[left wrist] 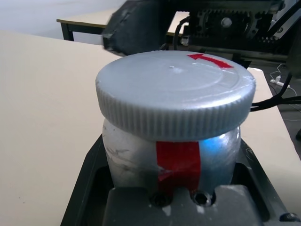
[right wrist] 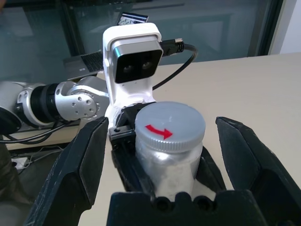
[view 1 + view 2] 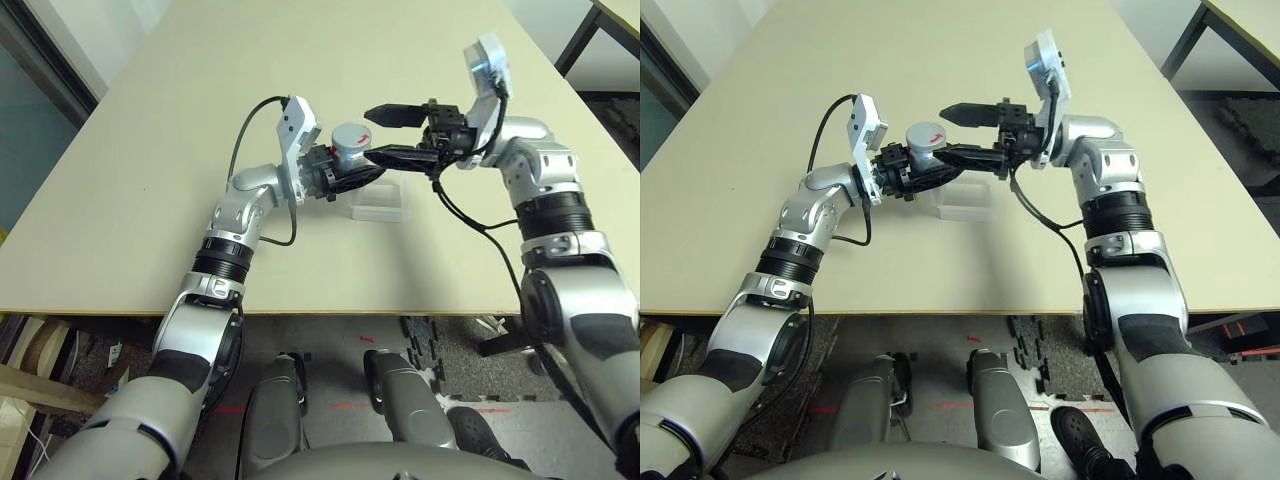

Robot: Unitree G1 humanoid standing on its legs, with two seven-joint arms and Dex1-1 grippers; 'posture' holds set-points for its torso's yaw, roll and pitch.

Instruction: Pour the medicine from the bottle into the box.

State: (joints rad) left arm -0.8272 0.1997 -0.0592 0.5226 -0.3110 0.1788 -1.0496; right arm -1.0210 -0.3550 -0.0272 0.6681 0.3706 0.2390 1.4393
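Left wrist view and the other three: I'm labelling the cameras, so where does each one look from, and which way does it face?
Left eye: on the head, facing forward and down at the table; both silver arms show.
Right eye: beside it, same scene and arms.
Left wrist: on the left arm, along its pincer at the bottle and cap.
Right wrist: on the right arm, looking between its open pincer's fingers at the bottle; the left arm shows too.
Shared: both wrist views show the bottle's cap with its red arrow.
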